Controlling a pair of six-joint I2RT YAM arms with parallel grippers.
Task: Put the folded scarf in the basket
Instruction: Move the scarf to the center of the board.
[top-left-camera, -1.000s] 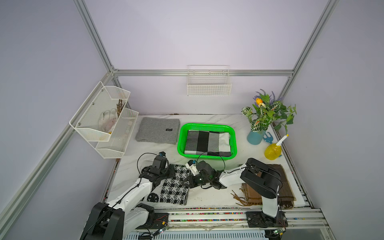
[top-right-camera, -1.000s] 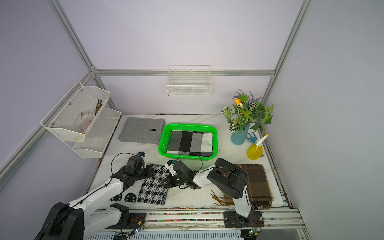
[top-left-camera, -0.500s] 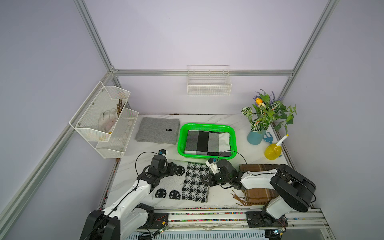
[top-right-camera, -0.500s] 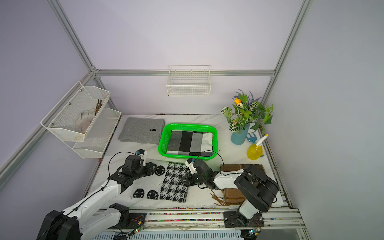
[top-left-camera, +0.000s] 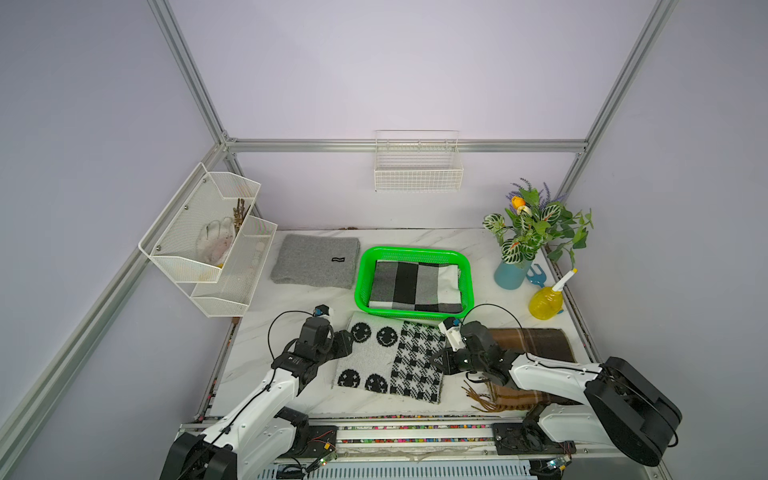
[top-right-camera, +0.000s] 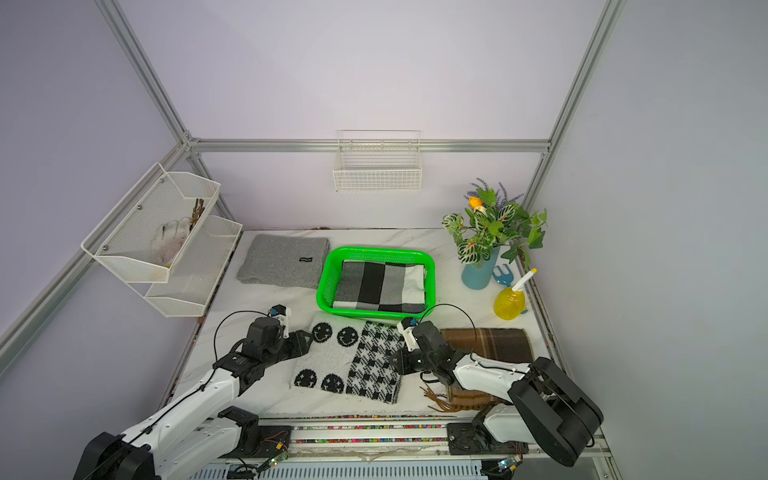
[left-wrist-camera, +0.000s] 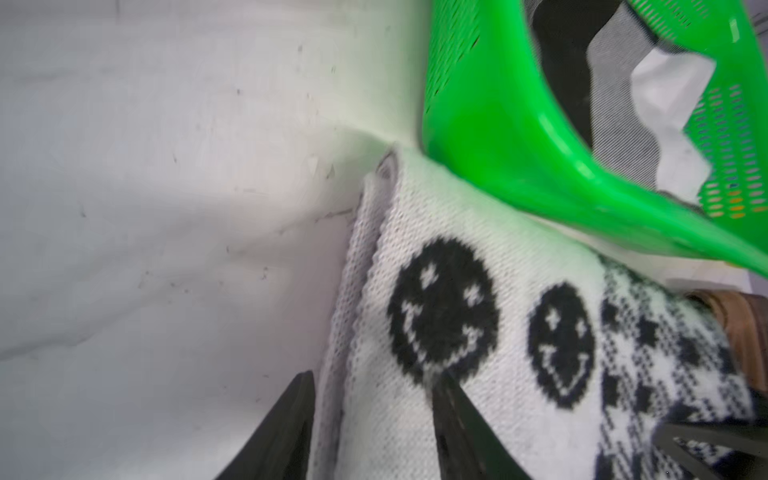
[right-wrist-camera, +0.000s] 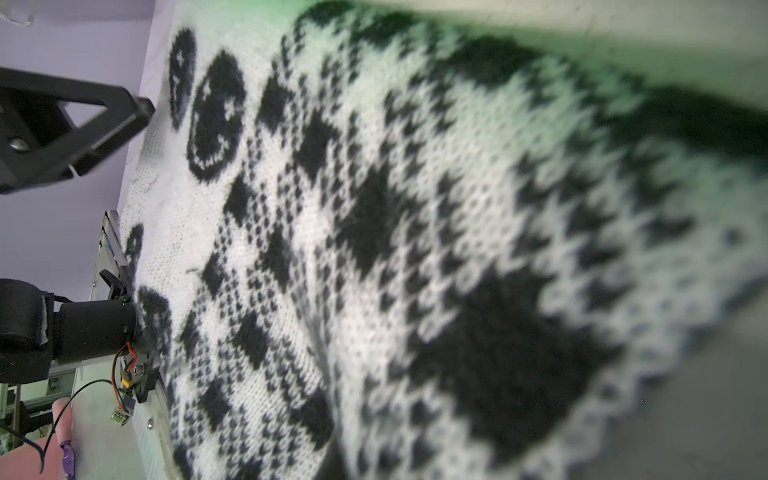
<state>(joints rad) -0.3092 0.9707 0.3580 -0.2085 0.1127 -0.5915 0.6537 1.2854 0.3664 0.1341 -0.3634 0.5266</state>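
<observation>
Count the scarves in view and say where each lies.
4. Grey scarf: left of the green basket. Checked scarf: inside the basket. Smiley scarf: in front of the basket. Brown fringed scarf: partly under the right arm. Others could be hidden underneath.

Two white-shelled arms (top-left-camera: 266, 399), black joints (top-left-camera: 318, 336), looping black cables (top-left-camera: 269, 338), pointed black fingers (left-wrist-camera: 286, 432) on the left hand (left-wrist-camera: 376, 374)

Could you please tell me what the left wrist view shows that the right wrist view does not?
Only the left wrist view shows the basket with the checked scarf lying inside it, and a corner of the brown scarf. Only the right wrist view shows the table's front rail with red and black wires, and the purple wall. Both show the smiley scarf, its faces beside its houndstooth half.
</observation>
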